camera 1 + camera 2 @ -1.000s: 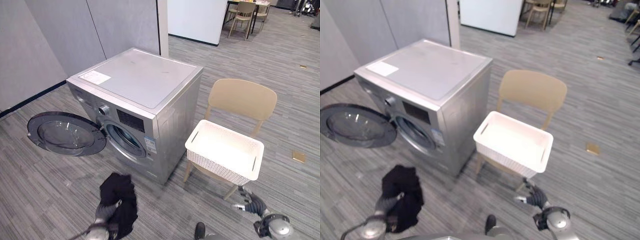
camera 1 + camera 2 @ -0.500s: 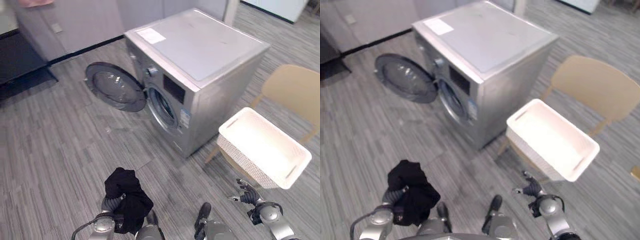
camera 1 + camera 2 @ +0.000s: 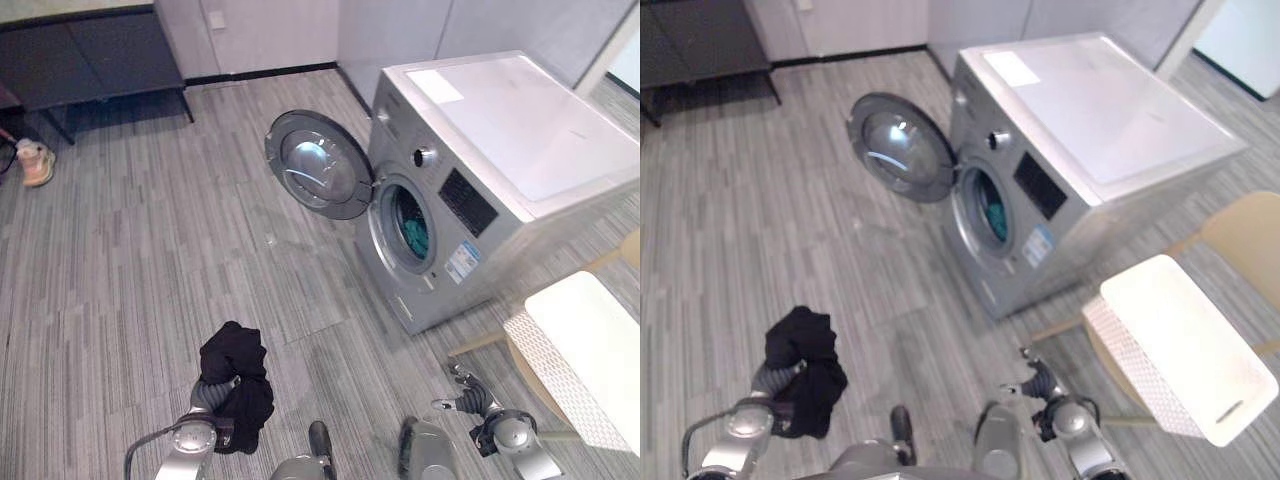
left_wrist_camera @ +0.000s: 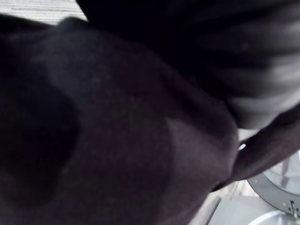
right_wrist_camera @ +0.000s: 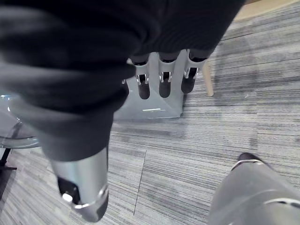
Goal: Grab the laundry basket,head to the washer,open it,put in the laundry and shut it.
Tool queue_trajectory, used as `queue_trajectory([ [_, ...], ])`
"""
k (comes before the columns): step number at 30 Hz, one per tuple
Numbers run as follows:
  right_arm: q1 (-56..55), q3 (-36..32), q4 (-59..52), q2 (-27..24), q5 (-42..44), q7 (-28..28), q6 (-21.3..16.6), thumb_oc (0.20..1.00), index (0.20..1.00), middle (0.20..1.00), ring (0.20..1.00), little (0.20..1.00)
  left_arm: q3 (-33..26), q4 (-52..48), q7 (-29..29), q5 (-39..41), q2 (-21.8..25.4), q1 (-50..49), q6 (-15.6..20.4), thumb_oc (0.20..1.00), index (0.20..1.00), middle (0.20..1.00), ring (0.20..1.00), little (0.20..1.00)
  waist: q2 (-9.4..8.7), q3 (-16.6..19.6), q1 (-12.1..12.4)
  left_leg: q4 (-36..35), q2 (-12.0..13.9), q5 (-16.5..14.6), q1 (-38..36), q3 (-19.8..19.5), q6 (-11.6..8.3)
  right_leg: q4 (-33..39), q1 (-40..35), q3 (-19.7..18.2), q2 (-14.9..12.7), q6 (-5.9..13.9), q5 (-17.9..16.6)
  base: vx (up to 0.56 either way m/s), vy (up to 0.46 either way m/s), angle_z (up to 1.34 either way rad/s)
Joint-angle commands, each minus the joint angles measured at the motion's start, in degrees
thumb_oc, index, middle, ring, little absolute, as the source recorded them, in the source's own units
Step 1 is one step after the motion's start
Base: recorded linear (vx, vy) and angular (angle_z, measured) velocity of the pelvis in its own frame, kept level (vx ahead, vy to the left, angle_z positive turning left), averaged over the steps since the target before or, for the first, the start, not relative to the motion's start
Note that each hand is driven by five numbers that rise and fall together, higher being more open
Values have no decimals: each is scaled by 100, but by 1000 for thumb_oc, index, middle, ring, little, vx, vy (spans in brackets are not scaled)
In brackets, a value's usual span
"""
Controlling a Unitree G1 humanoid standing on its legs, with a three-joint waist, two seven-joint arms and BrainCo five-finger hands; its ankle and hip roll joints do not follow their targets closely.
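Facing washer [image 3: 470, 190] drum now, left hand [image 3: 212, 395] keeps garment [image 3: 236, 380]

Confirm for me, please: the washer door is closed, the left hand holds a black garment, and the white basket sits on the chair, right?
Not quite. The washer door is swung open, as the left eye view shows, with something teal visible inside the drum. The left hand does hold the black garment, and the white basket sits on the chair.

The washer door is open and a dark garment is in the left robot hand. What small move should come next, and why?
Probably carry the black garment forward toward the washer. The left robot hand holds it low, well short of the open door, and the drum opening faces it unobstructed. The right robot hand holds nothing.
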State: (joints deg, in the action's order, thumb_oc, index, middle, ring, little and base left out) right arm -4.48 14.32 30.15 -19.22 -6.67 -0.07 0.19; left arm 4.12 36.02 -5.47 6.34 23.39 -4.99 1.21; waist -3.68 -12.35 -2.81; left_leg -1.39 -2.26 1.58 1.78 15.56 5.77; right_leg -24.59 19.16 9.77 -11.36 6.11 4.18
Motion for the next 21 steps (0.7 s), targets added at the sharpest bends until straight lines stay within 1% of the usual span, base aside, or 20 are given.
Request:
queue_trajectory([
  [1, 217, -40, -126, -263, 95, -62, -150, 1000, 1000, 1000, 1000, 1000, 3, -267, -80, -97, -84, 63, 229, 200, 200, 200, 200, 200, 172, -312, -192, 276, -11, -900, -363, -521, -292, 819, -167, -106, 610, 94, -277, 383, -39, 61],
  [2, 195, -61, -114, -271, 99, -48, -141, 1000, 1000, 1000, 1000, 1000, 17, -251, -64, -100, -131, 55, 218, 200, 200, 200, 200, 200, 167, -316, -226, 278, -81, -972, -435, -629, -287, 1031, -48, -125, 653, 147, -428, 490, -65, 35],
  [3, 190, -72, -120, -269, 109, -49, -149, 1000, 1000, 1000, 1000, 1000, 6, -229, -87, -117, -159, 68, 211, 200, 200, 200, 200, 200, 146, -323, -227, 277, -157, -1018, -489, -671, -286, 1208, 122, 8, 632, 173, -593, 330, -80, 29],
  [4, 171, -86, -71, -281, 80, -51, -131, 1000, 1000, 1000, 1000, 1000, 8, -161, -133, -206, -184, 63, 137, 200, 200, 200, 200, 200, 181, -328, -254, 302, -162, -1109, -569, -726, -285, 1254, 235, 248, 598, 191, -629, 317, -86, 64],
  [5, 98, -92, -110, -307, 94, -39, -164, 1000, 1000, 1000, 1000, 1000, 47, -248, -77, -182, -205, 33, 229, 200, 200, 200, 200, 200, 194, -306, -273, 400, -201, -1236, -643, -798, -305, 1429, 62, 499, 558, 189, -526, 341, -107, 70],
  [6, 34, -110, -98, -297, 73, -12, -164, 1000, 1000, 1000, 1000, 1000, 103, -245, -30, -254, -249, 5, 217, 200, 200, 200, 200, 200, 170, -233, -277, 509, -233, -1365, -729, -766, -348, 1518, -114, 624, 488, 125, -508, 357, -158, 60],
  [7, -42, -140, -97, -322, 50, 0, -171, 1000, 1000, 1000, 1000, 1000, 163, -260, 6, -295, -269, -24, 219, 200, 200, 200, 200, 200, 176, -167, -326, 688, -200, -1417, -752, -795, -465, 1553, -260, 593, 542, 50, -436, 367, -197, 44],
  [8, -106, -199, -86, -344, 16, 3, -163, 1000, 1000, 1000, 1000, 1000, 212, -289, 48, -299, -307, -42, 212, 200, 200, 200, 200, 200, 205, -118, -370, 1123, -129, -1291, -665, -752, -648, 1563, -444, 607, 587, -50, -390, 319, -212, 61],
  [9, -87, -215, -10, -387, -10, -26, -147, 1000, 1000, 1000, 1000, 1000, 219, -271, 62, -249, -327, -19, 213, 200, 200, 200, 200, 200, 185, -111, -397, 1693, 8, -1118, -453, -610, -810, 1655, -636, 694, 579, -87, -376, 280, -190, 77],
  [10, -62, -220, 25, -423, -8, -65, -126, 1000, 1000, 1000, 1000, 1000, 253, -274, 77, -209, -340, -20, 215, 200, 200, 200, 200, 200, 153, -127, -400, 2257, 168, -940, -212, -507, -933, 1734, -807, 704, 614, -156, -335, 241, -168, 91],
  [11, -64, -230, 28, -446, 1, -82, -114, 1000, 1000, 1000, 1000, 1000, 266, -271, 72, -201, -367, -14, 220, 200, 200, 200, 200, 200, 135, -127, -392, 2596, 256, -812, -113, -428, -988, 1785, -932, 663, 658, -224, -277, 225, -145, 82],
  [12, -81, -257, 48, -469, 7, -109, -106, 1000, 1000, 1000, 1000, 1000, 287, -250, 55, -196, -379, 9, 221, 200, 200, 200, 200, 200, 102, -120, -390, 2828, 403, -696, 29, -320, -1012, 1822, -1055, 645, 674, -280, -195, 216, -114, 31],
  [13, -74, -261, 109, -481, 9, -122, -94, 1000, 1000, 1000, 1000, 1000, 310, -236, 65, -185, -393, 45, 217, 200, 200, 200, 200, 200, 78, -115, -362, 2884, 530, -702, 167, -215, -977, 1875, -1171, 616, 696, -322, -125, 224, -82, -21],
  [14, -56, -251, 146, -500, -7, -132, -85, 1000, 1000, 1000, 1000, 1000, 316, -184, 63, -194, -399, 65, 209, 200, 200, 200, 200, 200, 32, -98, -343, 2792, 568, -806, 327, -163, -900, 1917, -1271, 551, 690, -332, -63, 229, -46, -67],
  [16, -41, -267, 195, -513, 10, -158, -78, 1000, 1000, 1000, 1000, 1000, 324, -136, 50, -213, -390, 70, 205, 200, 200, 200, 200, 200, -35, -76, -292, 2386, 573, -944, 498, -236, -802, 1935, -1396, 386, 692, -295, 10, 237, 8, -57],
  [17, -46, -275, 212, -520, 1, -170, -76, 1000, 1000, 1000, 1000, 1000, 337, -189, 60, -224, -362, 61, 196, 200, 200, 200, 200, 200, -62, -75, -277, 2156, 602, -920, 583, -294, -797, 1920, -1434, 320, 692, -281, 60, 241, 40, -45],
  [18, -40, -269, 254, -533, -10, -192, -75, 1000, 1000, 1000, 1000, 1000, 335, -229, 47, -255, -335, 49, 196, 200, 200, 200, 200, 200, -90, -88, -243, 1949, 679, -689, 817, -400, -842, 1942, -1527, 223, 707, -268, 110, 152, 30, -48],
  [19, -40, -269, 254, -533, -10, -192, -75, 1000, 1000, 1000, 1000, 1000, 335, -229, 47, -255, -335, 49, 196, 200, 200, 200, 200, 200, -90, -89, -243, 1948, 678, -689, 816, -400, -842, 1942, -1527, 223, 707, -268, 110, 251, 83, -58],
  [20, -17, -227, 329, -530, -23, -213, -81, 1000, 1000, 1000, 1000, 1000, 356, -215, 50, -255, -304, 49, 188, 200, 200, 200, 200, 200, -56, -102, -156, 1219, 742, -196, 923, -794, -946, 1935, -1640, -29, 839, -280, 181, 258, 107, -54],
  [21, 8, -211, 386, -535, -13, -230, -94, 1000, 1000, 1000, 1000, 1000, 349, -181, 19, -251, -305, 54, 193, 200, 200, 200, 200, 200, -35, -114, -105, 962, 739, 26, 995, -1146, -1016, 1926, -1687, -184, 914, -273, 222, 354, 154, -74],
])
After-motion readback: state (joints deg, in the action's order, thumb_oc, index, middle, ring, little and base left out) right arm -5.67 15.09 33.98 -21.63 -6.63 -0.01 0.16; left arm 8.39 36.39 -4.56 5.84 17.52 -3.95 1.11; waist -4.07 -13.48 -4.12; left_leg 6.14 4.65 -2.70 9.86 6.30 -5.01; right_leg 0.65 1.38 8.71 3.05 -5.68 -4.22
